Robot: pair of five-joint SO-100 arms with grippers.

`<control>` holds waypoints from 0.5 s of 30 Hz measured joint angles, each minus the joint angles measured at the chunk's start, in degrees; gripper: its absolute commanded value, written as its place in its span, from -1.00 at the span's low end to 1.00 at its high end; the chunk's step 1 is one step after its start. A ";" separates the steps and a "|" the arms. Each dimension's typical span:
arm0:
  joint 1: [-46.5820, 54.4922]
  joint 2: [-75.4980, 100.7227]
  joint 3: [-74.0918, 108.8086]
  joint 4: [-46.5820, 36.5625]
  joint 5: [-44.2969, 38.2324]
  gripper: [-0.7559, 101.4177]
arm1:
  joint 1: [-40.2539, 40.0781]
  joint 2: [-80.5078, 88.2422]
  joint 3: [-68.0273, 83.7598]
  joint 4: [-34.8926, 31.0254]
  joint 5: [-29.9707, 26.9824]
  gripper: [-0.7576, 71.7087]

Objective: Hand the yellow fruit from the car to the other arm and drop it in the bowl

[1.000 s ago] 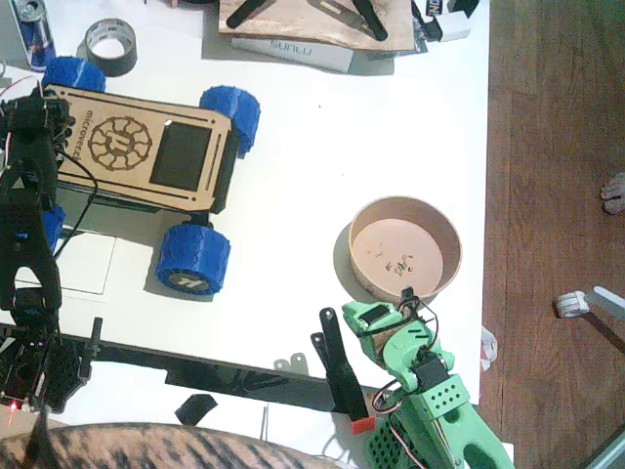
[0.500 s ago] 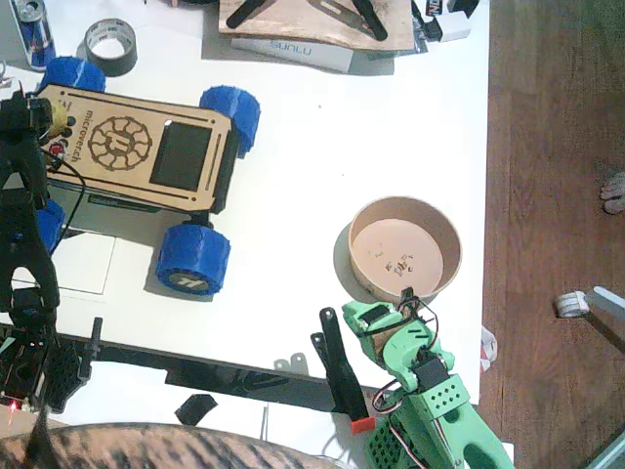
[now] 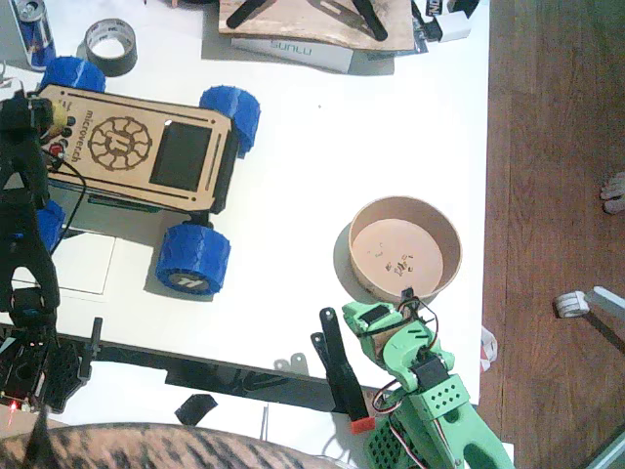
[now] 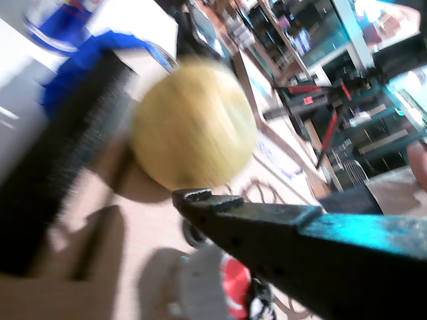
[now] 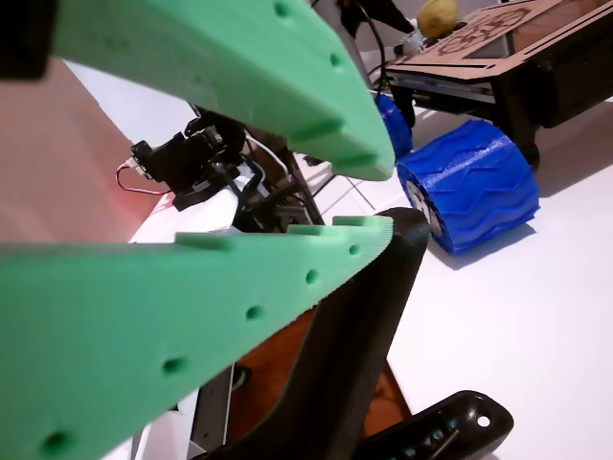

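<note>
The yellow fruit (image 3: 55, 115) (image 4: 193, 123) rests on the left end of the car (image 3: 146, 147), a plywood deck on blue wheels. My black left gripper (image 3: 39, 117) (image 4: 160, 160) is around it. One jaw stands a little off its left side and the other jaw's tip meets its underside. The green right arm (image 3: 430, 391) stays at the front edge, just in front of the bowl (image 3: 405, 210). Its gripper (image 3: 366, 318) (image 5: 388, 196) holds nothing, jaws slightly apart. That wrist view shows the fruit (image 5: 438, 14) far off on the car (image 5: 498, 38).
A grey tape roll (image 3: 109, 44) and a can (image 3: 34, 29) stand behind the car. A board on a box (image 3: 303, 24) lies at the back. A black clamp (image 3: 342, 376) sits left of the green gripper. The table's right edge (image 3: 487, 195) borders wooden floor. Patterned fabric (image 3: 146, 447) shows at the front.
The black arm shifted slightly left over the car's end, uncovering the fruit beside its gripper, and has held still since. The green arm has not moved.
</note>
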 measured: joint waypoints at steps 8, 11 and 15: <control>0.97 -0.26 0.00 -0.18 0.00 -0.38 | 0.00 0.00 0.00 0.00 0.00 -0.98; 0.88 -0.26 0.00 -0.18 0.00 -0.60 | 0.00 0.00 0.00 0.00 0.00 -0.98; 0.79 -0.26 -0.09 -0.53 0.00 -0.91 | 0.00 0.00 0.00 0.00 0.00 -0.98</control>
